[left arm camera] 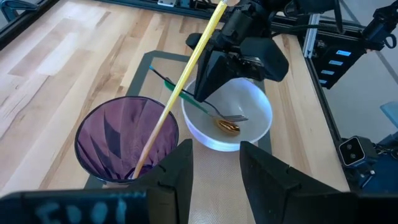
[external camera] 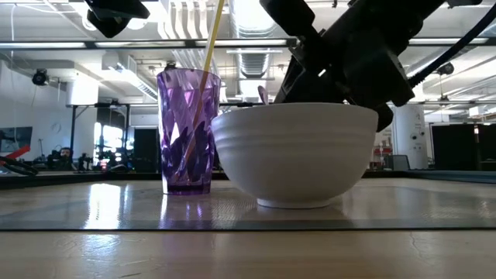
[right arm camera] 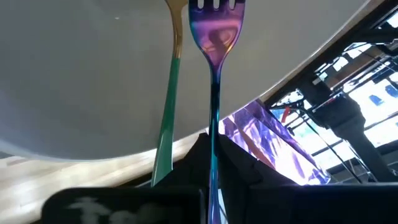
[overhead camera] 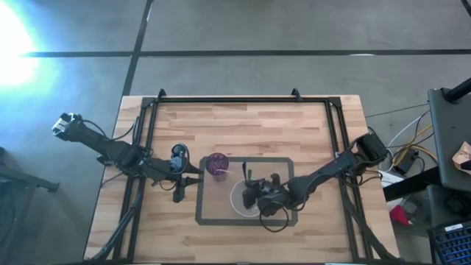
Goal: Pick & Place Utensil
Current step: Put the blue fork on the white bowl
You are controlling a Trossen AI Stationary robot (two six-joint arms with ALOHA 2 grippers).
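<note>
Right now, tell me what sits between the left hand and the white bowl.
In the high view, the purple cup, with a yellow straw in it, stands between the left hand and the white bowl.

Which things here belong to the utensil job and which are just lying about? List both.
Job:
fork, gripped in the right gripper over the white bowl
gold spoon with green handle, in the bowl
purple cup holding a yellow straw
left gripper, open by the cup

Lying about:
dark mat
</note>
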